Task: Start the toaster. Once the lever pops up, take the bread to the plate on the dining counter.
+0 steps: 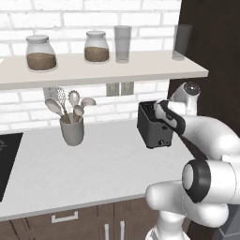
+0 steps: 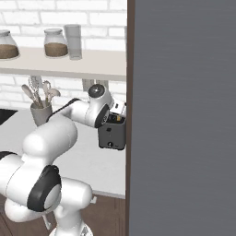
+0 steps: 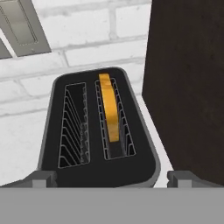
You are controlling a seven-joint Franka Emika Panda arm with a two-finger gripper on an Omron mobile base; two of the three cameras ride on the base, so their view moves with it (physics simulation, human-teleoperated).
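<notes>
The black toaster (image 1: 151, 129) stands on the grey wall counter (image 1: 93, 164), close against a dark cabinet side. In the hand view I look down on the toaster's top (image 3: 98, 170). The bread (image 3: 109, 109), a golden slice, stands on edge in the right slot, and the left slot is empty. My gripper (image 3: 113, 178) hovers open just above the toaster's near end, its fingertips (image 3: 43, 178) spread narrower than the toaster, nothing between them. The plate and the dining counter are out of view.
A grey cup of wooden utensils (image 1: 71, 129) stands left of the toaster. A shelf (image 1: 93, 70) above holds jars and glasses. The dark cabinet side (image 1: 211, 56) rises right of the toaster. A black cooktop (image 1: 7, 159) sits at far left.
</notes>
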